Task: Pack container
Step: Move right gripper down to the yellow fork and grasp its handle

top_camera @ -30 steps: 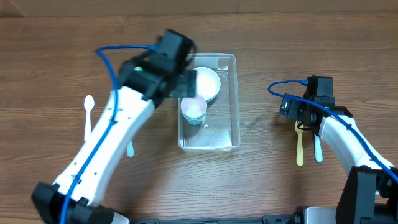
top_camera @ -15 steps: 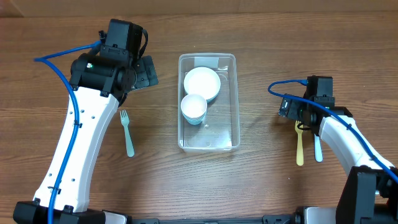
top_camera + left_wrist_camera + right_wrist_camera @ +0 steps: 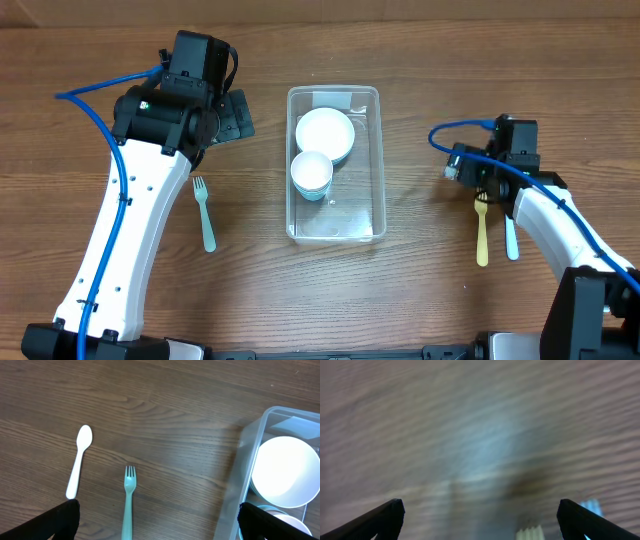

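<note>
Overhead: container (image 3: pixel 381 170) sits dead centre of frame, long axis running top to bottom. Inside it, a white bowl (image 3: pixel 325 134) fills the upper end and a cup (image 3: pixel 311 174) sits right below, overlapping the bowl's edge. The lower end of the tub is bare. Left gripper (image 3: pixel 237 117) is upper left of centre, just beside the tub's top-left corner, jaws spread wide, holding nothing. Teal fork (image 3: pixel 205 215) lies on the table below it, left of the tub. Right gripper (image 3: pixel 460 167) is at the right of frame, well apart from the tub, also spread wide and empty. Yellow fork (image 3: pixel 482 232) and a blue utensil (image 3: pixel 511 241) (spoon or knife, can't tell) lie side by side just below it.

Left wrist: both fingers sit at the bottom corners with nothing between them. White spoon (image 3: pixel 79 462) is at left and the teal fork at bottom centre, tines up-frame. The tub with bowl and cup is at the right edge.

Right wrist: heavily blurred. Fingers are at the bottom corners, wide apart, gripping nothing. There are hints of yellow tines and something blue along the bottom edge.

Progress (my read): 2 items packed, 4 utensils left on the table, 2 per side. Roughly a third done.

Writing: no brand, label or text readable in any view.
</note>
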Available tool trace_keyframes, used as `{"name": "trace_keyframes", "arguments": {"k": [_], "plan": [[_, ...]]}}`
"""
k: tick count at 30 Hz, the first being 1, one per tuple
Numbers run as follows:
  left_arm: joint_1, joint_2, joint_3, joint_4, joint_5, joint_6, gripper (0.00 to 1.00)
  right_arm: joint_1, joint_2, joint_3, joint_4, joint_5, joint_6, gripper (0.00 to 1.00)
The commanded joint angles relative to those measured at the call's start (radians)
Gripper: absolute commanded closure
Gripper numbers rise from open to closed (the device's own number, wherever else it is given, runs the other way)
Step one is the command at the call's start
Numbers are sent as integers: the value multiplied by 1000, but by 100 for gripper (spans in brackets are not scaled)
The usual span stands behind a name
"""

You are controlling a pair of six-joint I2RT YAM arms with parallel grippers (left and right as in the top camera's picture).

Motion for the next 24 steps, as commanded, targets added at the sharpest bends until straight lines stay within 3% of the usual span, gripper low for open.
{"name": "trace_keyframes", "arguments": {"k": [1,7,11,16,20,24], "plan": [[3,-10,25,-2,-14,-24,0,-6,-20,53,-71,-150,-5,0],[3,-10,25,-2,-14,-24,0,-29,-182,315,-617,74,-74,0],[3,-10,25,-2,-14,-24,0,-29,-295,309,-842,-46,-71,0],[3,-10,25,-2,-14,-24,0,-30,-296,159,-793,-88,-18,0],[3,-10,25,-2,-14,-24,0,-30,-293,6,-601,-80,-27,0],[3,-10,25,-2,-14,-24,0,-30,-262,-31,-486,-26,-27,0]]}}
